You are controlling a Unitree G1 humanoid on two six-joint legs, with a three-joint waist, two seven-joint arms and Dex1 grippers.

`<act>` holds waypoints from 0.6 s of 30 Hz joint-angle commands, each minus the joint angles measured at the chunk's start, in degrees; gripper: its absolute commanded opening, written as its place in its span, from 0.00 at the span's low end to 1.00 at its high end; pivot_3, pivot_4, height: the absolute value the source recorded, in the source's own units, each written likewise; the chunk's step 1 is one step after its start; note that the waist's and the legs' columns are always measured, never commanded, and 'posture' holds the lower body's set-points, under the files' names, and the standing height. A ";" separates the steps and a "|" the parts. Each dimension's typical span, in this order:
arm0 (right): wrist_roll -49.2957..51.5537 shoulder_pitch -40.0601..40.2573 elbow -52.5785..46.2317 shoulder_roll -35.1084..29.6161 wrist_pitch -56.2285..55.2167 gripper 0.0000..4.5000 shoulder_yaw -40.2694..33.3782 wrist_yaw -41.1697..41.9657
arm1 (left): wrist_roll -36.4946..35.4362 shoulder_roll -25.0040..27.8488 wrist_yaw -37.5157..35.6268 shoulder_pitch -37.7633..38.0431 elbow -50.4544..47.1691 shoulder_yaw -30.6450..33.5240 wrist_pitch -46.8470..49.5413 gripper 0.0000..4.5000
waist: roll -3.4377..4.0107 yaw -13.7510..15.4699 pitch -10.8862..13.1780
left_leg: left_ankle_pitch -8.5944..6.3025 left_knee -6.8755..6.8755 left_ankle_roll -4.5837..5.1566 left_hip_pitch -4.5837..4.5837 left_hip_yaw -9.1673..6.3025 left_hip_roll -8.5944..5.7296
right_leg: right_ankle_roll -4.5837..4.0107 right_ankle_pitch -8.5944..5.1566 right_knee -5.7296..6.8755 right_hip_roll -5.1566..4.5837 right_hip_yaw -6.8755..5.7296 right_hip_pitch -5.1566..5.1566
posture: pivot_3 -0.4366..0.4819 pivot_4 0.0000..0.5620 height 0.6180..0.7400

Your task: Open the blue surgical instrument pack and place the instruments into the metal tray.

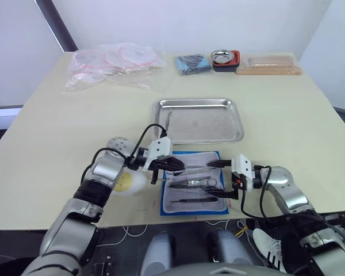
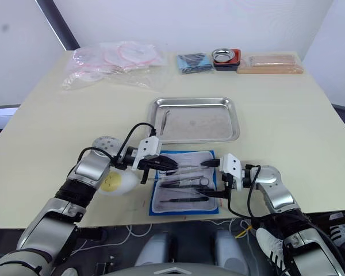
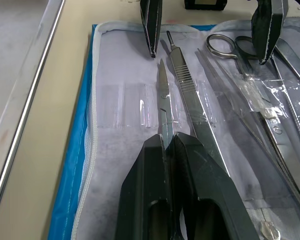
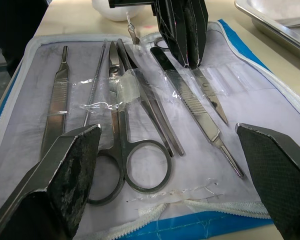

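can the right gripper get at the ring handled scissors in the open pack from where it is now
Probably yes. The right gripper is open over the near end of the pack, with the scissors' rings between its fingers. Only thin clear pocket film crosses the blades.

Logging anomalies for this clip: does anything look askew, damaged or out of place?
Nothing stands out. The blue surgical instrument pack lies open and flat before the metal tray, which already holds one instrument; the left end effector pinches a slim blade.

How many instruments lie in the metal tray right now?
1: a slim instrument lies by the left edge of the metal tray; the rest sit in the open pack.
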 commanded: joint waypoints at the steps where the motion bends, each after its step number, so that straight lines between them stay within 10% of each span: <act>1: -4.69 3.05 5.71 -0.67 2.22 1.00 2.75 -0.68 | 0.38 0.35 0.13 -0.99 -4.26 -0.83 3.99 0.01 | 0.00 0.00 0.00 | 0.00 0.00 0.00 0.00 0.00 0.00 | 0.00 0.00 0.00 0.00 0.00 0.00 | 0.48 0.27 1.00; 18: -4.84 2.61 6.24 -0.35 2.01 1.00 2.87 -0.66 | 1.79 4.68 -2.21 -7.43 -11.95 -3.90 19.04 0.01 | 0.00 -0.15 0.01 | 0.00 0.01 0.00 -0.01 0.00 -0.01 | 0.03 -0.02 0.00 0.04 0.03 -0.01 | 0.48 0.27 1.00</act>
